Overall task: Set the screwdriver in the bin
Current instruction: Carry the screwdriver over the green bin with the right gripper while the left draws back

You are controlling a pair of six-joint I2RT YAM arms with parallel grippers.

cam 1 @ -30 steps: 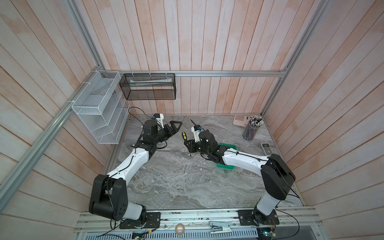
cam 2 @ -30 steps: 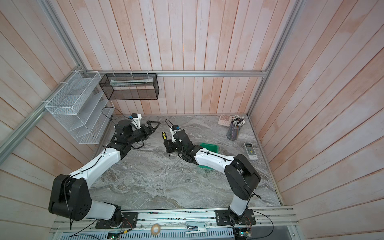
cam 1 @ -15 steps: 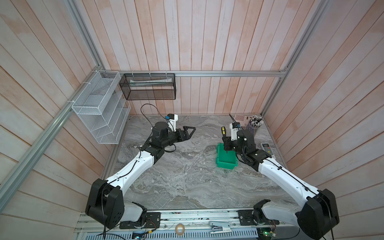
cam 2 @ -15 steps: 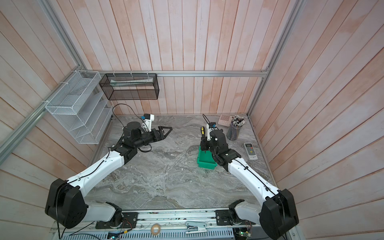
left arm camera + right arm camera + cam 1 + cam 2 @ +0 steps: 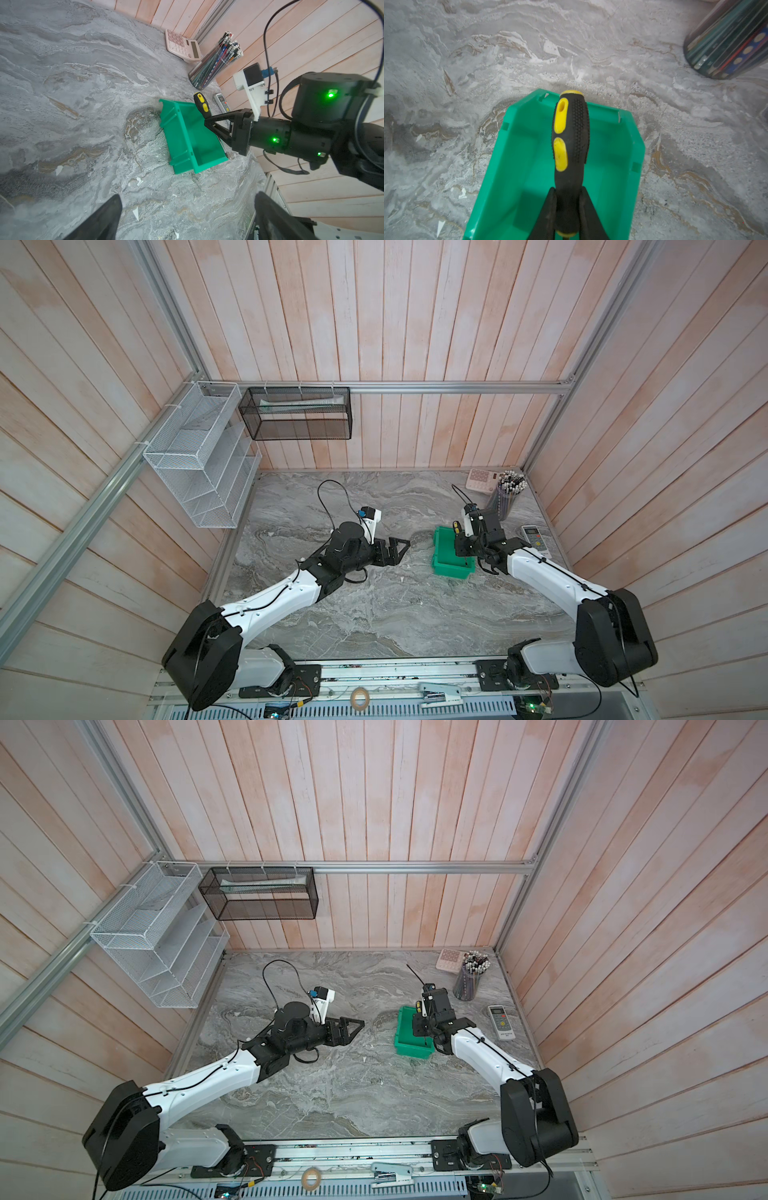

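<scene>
I am clenching my right claw (image 5: pixel 568 193) on the screwdriver (image 5: pixel 571 145), now holding it over the bin (image 5: pixel 612 166) after carrying it across; my left claw (image 5: pixel 400 551) is gaping wide, having drifted rightward.

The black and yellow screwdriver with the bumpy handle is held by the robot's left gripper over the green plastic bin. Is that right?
Not quite. The right gripper holds it, not the left. The right wrist view shows its jaws shut on the black and yellow screwdriver over the green plastic bin. In a top view the left gripper is open and holds nothing.
</scene>
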